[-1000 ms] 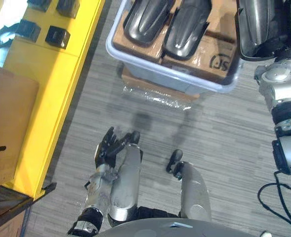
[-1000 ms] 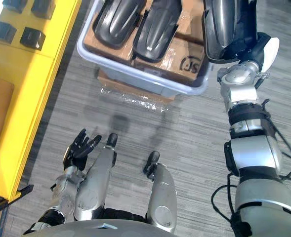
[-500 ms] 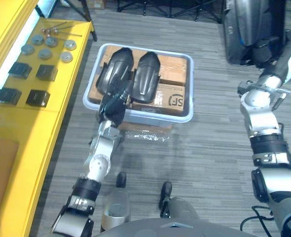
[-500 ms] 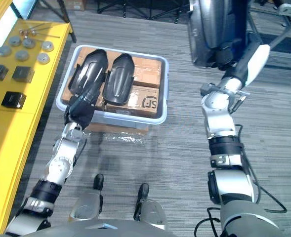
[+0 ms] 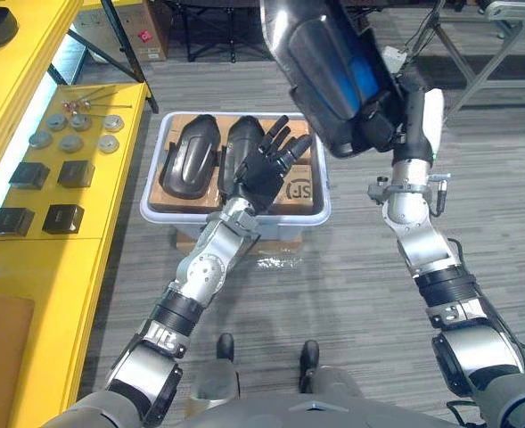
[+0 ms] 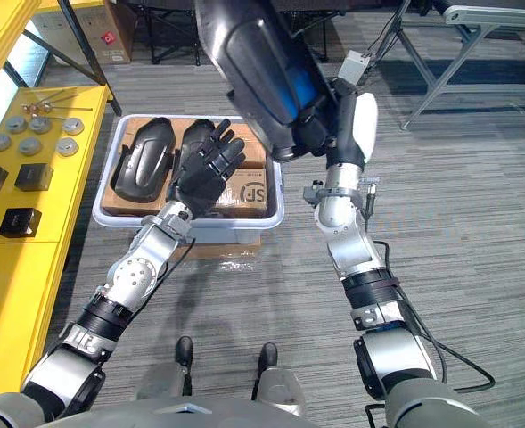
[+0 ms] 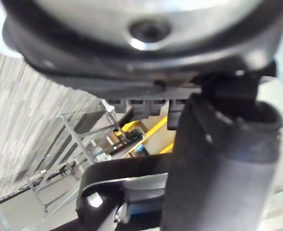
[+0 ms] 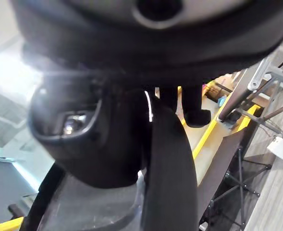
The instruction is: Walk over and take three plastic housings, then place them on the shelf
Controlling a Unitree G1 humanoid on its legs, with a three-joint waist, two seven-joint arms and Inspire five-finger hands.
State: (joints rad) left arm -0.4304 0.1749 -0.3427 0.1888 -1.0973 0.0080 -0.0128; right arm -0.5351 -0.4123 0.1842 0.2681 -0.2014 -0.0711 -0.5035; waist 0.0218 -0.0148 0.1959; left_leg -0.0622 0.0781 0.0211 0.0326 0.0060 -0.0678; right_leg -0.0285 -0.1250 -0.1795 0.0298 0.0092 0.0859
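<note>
The right hand [image 5: 391,120] is raised high. Its fingers curl round the lower edge of a large dark housing [image 5: 324,62], which tilts up and away above the bin [image 6: 235,230]. The white cover on the back of the hand faces away from the housing.

The left hand [image 5: 264,171] is lifted over the bin with its fingers wide and spread, holding nothing. The views do not show whether it touches anything below it.

In the bin, a second housing [image 5: 189,165] and a third housing [image 5: 241,143] lie side by side on cardboard boxes [image 5: 302,192]. The second is in plain sight and the third is partly behind the left hand. The bin sits on another box on the grey floor [image 5: 351,294].

Just to the robot's left of the bin runs the yellow shelf [image 5: 102,232]. It carries small black blocks [image 5: 75,172] and a cluster of metal discs [image 5: 70,143].
</note>
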